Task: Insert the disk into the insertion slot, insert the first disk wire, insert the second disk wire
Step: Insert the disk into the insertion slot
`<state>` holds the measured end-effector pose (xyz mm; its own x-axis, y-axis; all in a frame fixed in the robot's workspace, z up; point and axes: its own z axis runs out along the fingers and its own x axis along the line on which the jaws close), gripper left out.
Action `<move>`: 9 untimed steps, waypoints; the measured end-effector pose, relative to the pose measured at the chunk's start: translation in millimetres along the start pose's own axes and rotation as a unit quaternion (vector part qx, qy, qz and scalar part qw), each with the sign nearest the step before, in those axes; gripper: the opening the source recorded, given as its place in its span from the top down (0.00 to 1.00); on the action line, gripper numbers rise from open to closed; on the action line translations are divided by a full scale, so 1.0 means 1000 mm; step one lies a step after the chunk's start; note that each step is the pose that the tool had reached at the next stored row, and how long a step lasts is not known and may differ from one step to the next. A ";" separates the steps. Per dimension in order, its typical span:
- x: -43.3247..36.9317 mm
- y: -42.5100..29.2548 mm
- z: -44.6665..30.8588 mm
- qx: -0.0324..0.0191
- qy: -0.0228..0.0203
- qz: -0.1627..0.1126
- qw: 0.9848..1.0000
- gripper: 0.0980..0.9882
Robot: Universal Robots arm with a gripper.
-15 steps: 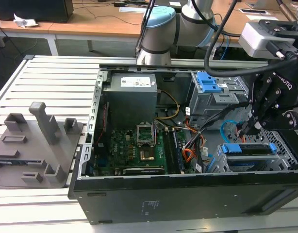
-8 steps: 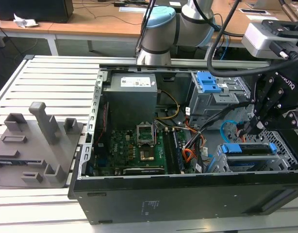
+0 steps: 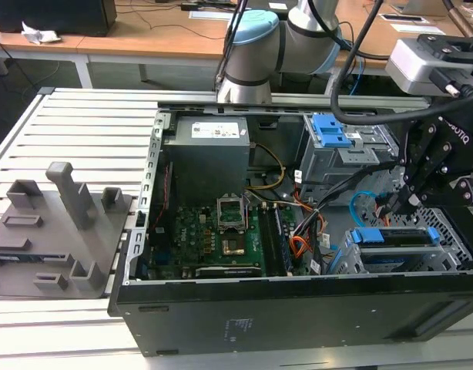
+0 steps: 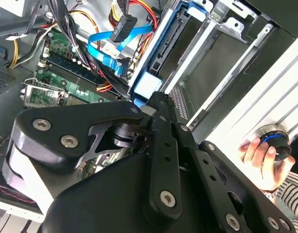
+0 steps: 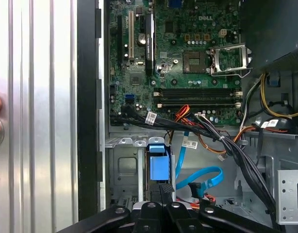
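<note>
The disk (image 3: 394, 236), in its blue carrier, lies inside the insertion slot (image 3: 450, 245), a grey perforated cage at the case's corner on the exterior view's right. My gripper (image 3: 404, 202) is shut with nothing held. In both wrist views its tip (image 5: 164, 187) meets the carrier's blue end tab (image 5: 157, 166) (image 4: 149, 85). The first disk wire (image 4: 124, 26), a red and orange bundle with a black plug, hangs loose just past the disk. Beside it curls the second disk wire (image 4: 98, 41) (image 5: 207, 177), a light blue flat cable, also unplugged.
A taller grey bay with a blue latch (image 3: 329, 131) stands behind the cage. The motherboard (image 3: 213, 231) and power supply (image 3: 206, 150) fill the case's other half. A grey fixture (image 3: 59, 223) sits on the slatted table. A person's hand (image 4: 259, 156) grips a round knob outside the case.
</note>
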<state>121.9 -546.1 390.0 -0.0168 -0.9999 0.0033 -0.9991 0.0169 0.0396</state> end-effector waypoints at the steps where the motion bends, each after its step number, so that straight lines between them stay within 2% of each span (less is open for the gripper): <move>1: 0.0000 -0.0001 0.0007 0.000 0.000 0.000 1.000 0.99; 9: 0.0000 -0.0011 0.0085 0.000 0.000 0.000 1.000 0.99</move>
<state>122.6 -546.1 381.5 -0.0168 -0.9999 0.0033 -0.9991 0.0170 0.0396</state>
